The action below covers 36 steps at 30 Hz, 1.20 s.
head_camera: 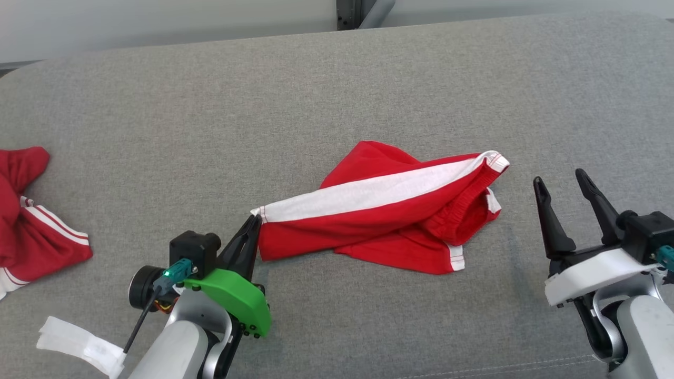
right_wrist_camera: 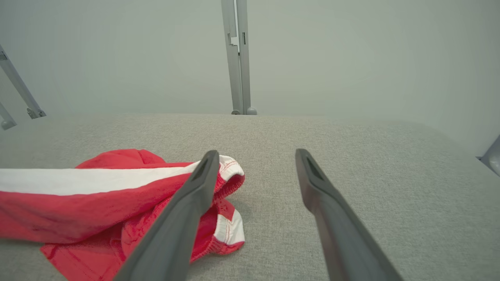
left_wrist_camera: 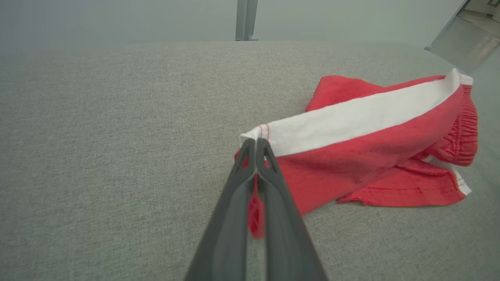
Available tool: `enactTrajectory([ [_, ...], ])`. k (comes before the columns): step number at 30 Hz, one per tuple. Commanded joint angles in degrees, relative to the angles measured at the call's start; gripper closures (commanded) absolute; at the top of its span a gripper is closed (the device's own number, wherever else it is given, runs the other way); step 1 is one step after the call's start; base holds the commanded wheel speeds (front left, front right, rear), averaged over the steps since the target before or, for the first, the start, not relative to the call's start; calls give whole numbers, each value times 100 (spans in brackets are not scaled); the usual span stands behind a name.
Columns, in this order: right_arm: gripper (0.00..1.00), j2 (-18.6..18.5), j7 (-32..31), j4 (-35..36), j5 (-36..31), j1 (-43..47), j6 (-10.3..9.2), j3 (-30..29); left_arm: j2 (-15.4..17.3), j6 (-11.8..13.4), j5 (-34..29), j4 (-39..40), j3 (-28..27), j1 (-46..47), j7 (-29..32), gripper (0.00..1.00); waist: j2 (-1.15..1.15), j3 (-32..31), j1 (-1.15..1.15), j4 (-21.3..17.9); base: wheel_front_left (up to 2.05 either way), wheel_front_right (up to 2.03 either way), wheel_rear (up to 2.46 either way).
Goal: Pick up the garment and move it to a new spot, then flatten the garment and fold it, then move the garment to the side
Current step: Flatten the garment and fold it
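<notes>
Grey woven fabric surface [head_camera: 337, 84] across the frame; red garment with white stripes [head_camera: 31, 221] bunched at left edge; white crumpled strip [head_camera: 79, 345] lower left; grey metal post [head_camera: 348, 15] top centre.

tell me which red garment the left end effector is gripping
The red shorts with the broad white band, mid-surface: the left end effector is shut on their hem corner. The thin-striped red garment lies apart at the far left.
</notes>
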State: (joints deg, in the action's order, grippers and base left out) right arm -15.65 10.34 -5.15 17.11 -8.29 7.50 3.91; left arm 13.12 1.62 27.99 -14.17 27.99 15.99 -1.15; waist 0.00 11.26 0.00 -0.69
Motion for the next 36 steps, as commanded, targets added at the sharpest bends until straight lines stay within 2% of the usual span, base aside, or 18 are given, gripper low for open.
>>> enactTrajectory([
  [1,0,-121,-43,-216,105,-210,-2,192,53,55,-73,96,9,85,-1,100,0,58,0,88,0,0,0],
  [14,0,-545,-162,-1844,950,-1500,-3,1278,-4,40,-197,246,208,237,-72,100,0,334,0,367,0,0,0],
  [15,40,-579,-178,-1935,1016,-1569,-3,1368,-10,44,-215,250,214,254,-100,100,0,349,0,384,0,0,0],
  [16,65,-614,-194,-2004,1098,-1632,-3,1460,-20,52,-234,259,220,267,-140,100,0,361,0,399,0,0,0],
  [17,93,-655,-175,-2061,1165,-1692,-3,1528,-23,63,-245,267,219,278,-187,100,0,373,0,408,0,0,0],
  [18,100,-690,-129,-2106,1237,-1738,-3,1584,-26,77,-255,275,212,287,-239,100,0,384,0,412,0,0,0],
  [22,100,-857,120,-2103,1353,-1891,-3,1730,1,116,-340,374,153,367,-534,100,0,389,0,391,0,0,0],
  [27,100,-1038,391,-1710,1112,-2044,-3,1549,78,240,-570,725,12,613,-983,100,0,309,0,321,0,0,0],
  [36,100,-1052,409,97,317,-2176,-3,908,274,345,-953,1788,-264,1448,-1212,100,0,14,0,127,0,0,0],
])
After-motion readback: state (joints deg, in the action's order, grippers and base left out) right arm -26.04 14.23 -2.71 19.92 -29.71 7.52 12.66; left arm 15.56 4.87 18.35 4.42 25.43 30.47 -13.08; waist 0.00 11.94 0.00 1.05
